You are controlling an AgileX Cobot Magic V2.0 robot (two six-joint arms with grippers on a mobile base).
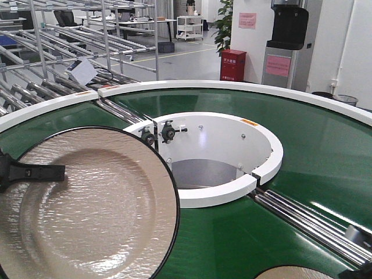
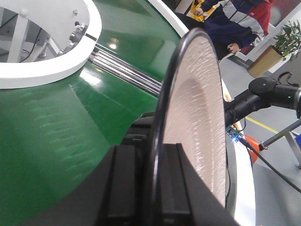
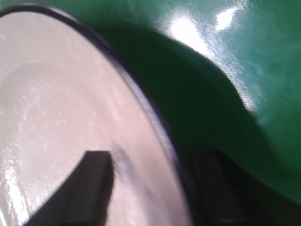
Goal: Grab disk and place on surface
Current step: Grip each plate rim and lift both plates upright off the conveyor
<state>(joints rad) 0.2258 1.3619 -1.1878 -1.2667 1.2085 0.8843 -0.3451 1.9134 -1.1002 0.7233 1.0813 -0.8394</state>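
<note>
Two plates in sight over the green belt [image 1: 302,151]. Main plate [image 1: 93,209] at 8 o'clock in the front view, held up close to the camera and, by the look of it, lifted off the belt. Left gripper [image 2: 151,160] at the plate's 9 o'clock, jaws clenched on the rim, one finger on each face.

Second plate [image 1: 290,272] peeking in at 5 o'clock. Right gripper [image 3: 155,160] astride its rim, one finger over the face and the other beyond the edge. Blurred, but those jaws are slack, not squeezing.

Judged as the carry step: grab done on the left, placing not yet done. No sign in any view of the dark bench meant to take the plate.

Next move, as a guess: keep the main plate held up where it is while the right gripper lifts the second plate.

Round and shallow, cream with a fine rippled sheen. Thin black rim, wide lip around a sunken middle. Probably stiff and slick; pinched at one edge only, so liable to pivot or slip.
</note>
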